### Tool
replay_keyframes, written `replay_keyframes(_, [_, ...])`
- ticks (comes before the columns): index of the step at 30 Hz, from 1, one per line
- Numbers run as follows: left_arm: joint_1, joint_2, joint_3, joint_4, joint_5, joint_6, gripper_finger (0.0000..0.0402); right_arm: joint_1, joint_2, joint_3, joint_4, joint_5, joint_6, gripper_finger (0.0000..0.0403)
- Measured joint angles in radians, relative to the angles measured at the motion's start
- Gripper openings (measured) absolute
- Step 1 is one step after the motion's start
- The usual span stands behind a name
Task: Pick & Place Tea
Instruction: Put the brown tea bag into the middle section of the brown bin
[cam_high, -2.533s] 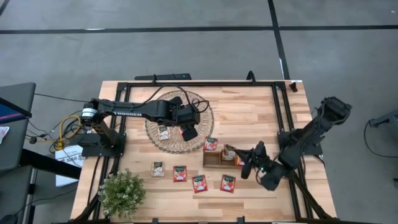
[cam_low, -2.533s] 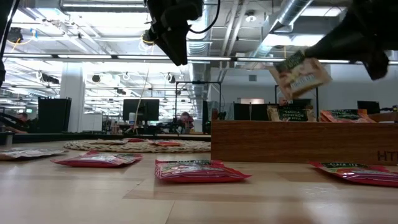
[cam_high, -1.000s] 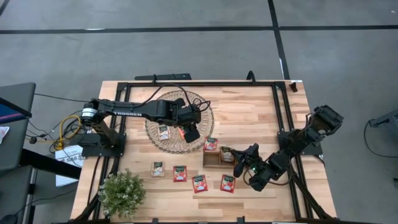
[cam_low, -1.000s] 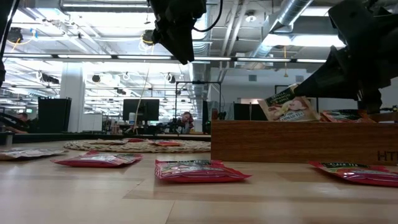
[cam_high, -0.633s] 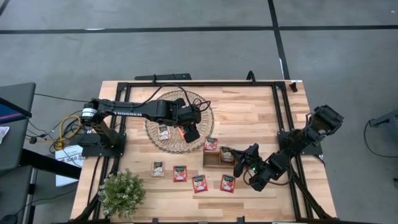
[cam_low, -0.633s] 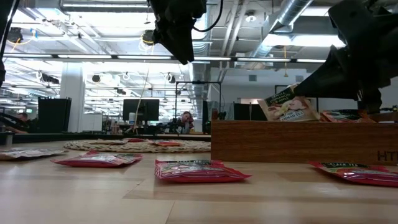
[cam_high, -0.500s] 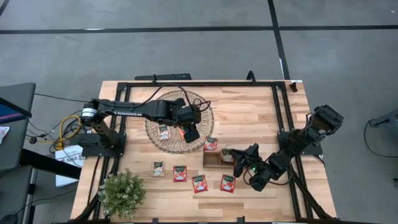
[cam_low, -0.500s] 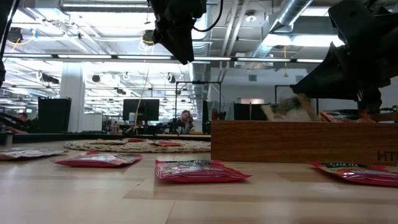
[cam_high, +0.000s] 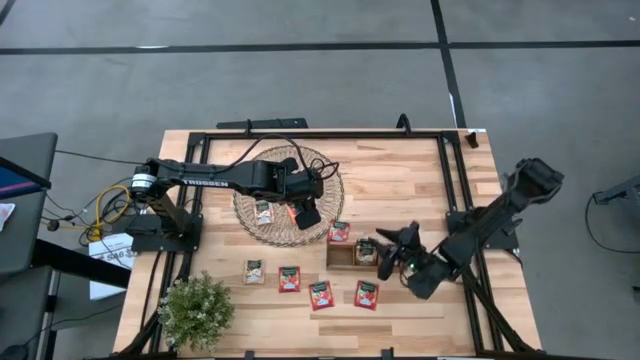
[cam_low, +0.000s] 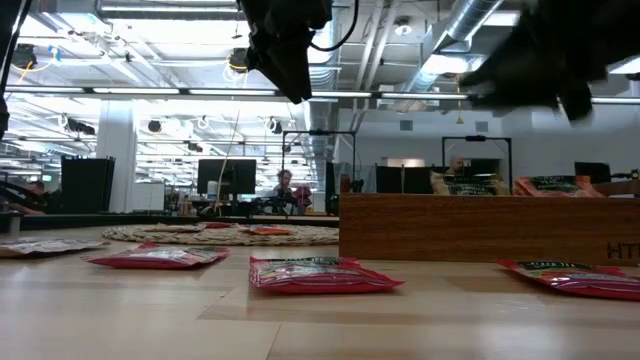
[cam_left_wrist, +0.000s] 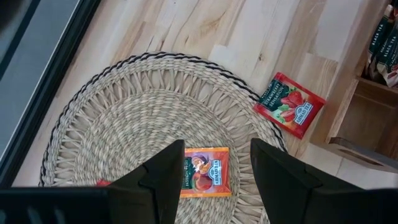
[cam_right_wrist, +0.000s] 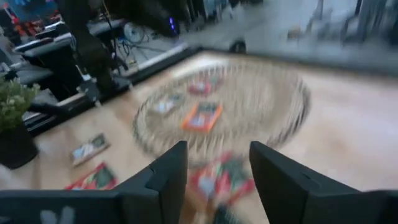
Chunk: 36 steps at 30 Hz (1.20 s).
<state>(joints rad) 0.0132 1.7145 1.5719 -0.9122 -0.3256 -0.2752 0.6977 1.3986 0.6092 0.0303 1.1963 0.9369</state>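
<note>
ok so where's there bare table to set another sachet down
The widest bare wood lies between the wicker mat and the table's right frame rail, behind the wooden tray. The front strip is crowded: a row of sachets runs from the plant toward the open right gripper. The mat itself holds sachets under the open left gripper.

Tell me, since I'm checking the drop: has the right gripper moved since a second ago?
Yes. The right gripper, open, has risen off the wooden tray, its sachet left inside.

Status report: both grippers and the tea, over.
Left gripper open above orange sachet on wicker mat. Right gripper open, empty, over wooden tray.
</note>
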Motion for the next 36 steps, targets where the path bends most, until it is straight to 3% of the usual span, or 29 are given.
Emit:
replay_keyframes(7, [0.0,0.0,0.0,-0.008,0.008,0.0,0.0177,-0.123,-0.239,0.055,0.003,-0.025,-0.562,0.0131])
replay_keyframes(13, [0.002,0.0,0.0,-0.053,0.041,0.02,0.0177,-0.255,-0.42,0.055,-0.042,-0.129,-0.775,0.0118])
replay_keyframes(24, [0.078,0.042,0.0,-0.135,0.034,-0.038,0.0177,-0.526,-0.578,0.055,-0.307,-0.414,-0.814,0.0152])
replay_keyframes(30, [0.143,0.095,0.0,-0.245,0.042,-0.078,0.0177,-0.622,-0.581,0.055,-0.41,-0.475,-0.814,0.0169])
replay_keyframes(36, [0.215,0.114,-0.001,-0.376,0.081,-0.135,0.0177,-0.632,-0.58,0.055,-0.504,-0.535,-0.79,0.0178])
